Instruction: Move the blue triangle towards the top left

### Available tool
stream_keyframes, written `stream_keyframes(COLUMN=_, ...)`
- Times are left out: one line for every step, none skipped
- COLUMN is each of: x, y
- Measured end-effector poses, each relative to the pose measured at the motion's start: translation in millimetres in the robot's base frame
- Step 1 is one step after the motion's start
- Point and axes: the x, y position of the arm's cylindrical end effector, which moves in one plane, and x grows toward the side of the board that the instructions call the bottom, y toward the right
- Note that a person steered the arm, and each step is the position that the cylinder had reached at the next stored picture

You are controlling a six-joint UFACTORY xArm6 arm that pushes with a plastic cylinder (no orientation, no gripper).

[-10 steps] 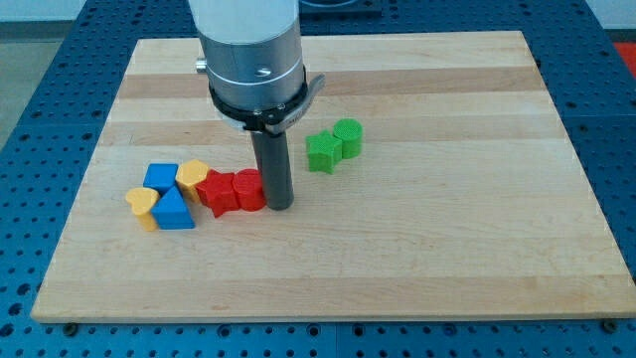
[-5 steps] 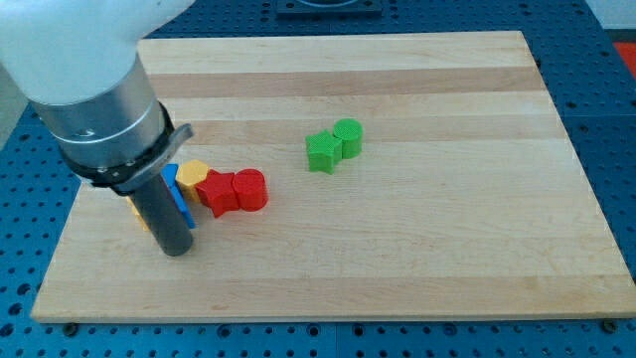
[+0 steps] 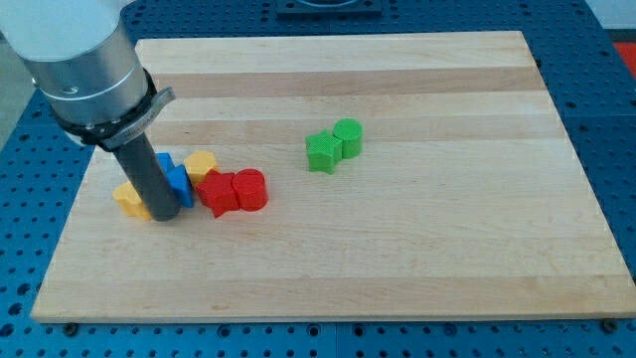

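Blue triangle (image 3: 179,182) was partly hidden, showing a blue face. Your tip (image 3: 165,213) touched its left side; no pincer fitted.

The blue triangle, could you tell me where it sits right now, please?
The blue triangle sits at the view's left on the wooden board, partly hidden behind my tip, with the red blocks to its right.

A: Where is the arm?

B: It enters from the view's top left, a broad grey cylinder with a black collar around its lower edge.

A: And below the collar?

B: A straight dark rod runs down, leaning slightly toward the view's right as it descends.

A: Where does it end?

B: My tip (image 3: 165,215) rests low at the view's left, down on the counter.
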Motion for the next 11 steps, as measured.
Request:
stream_keyframes(x=-9, y=0)
stream_keyframes(x=-18, y=0)
stream_keyframes(x=-25, y=0)
stream_keyframes(x=-36, y=0)
stream_keyframes(x=-46, y=0)
stream_keyframes(x=-58, y=0)
stream_keyframes(x=-72, y=0)
stream_keyframes(x=-80, y=0)
stream_keyframes(x=-72, y=9)
stream_keyframes(x=-72, y=31)
stream_keyframes(x=-81, y=52)
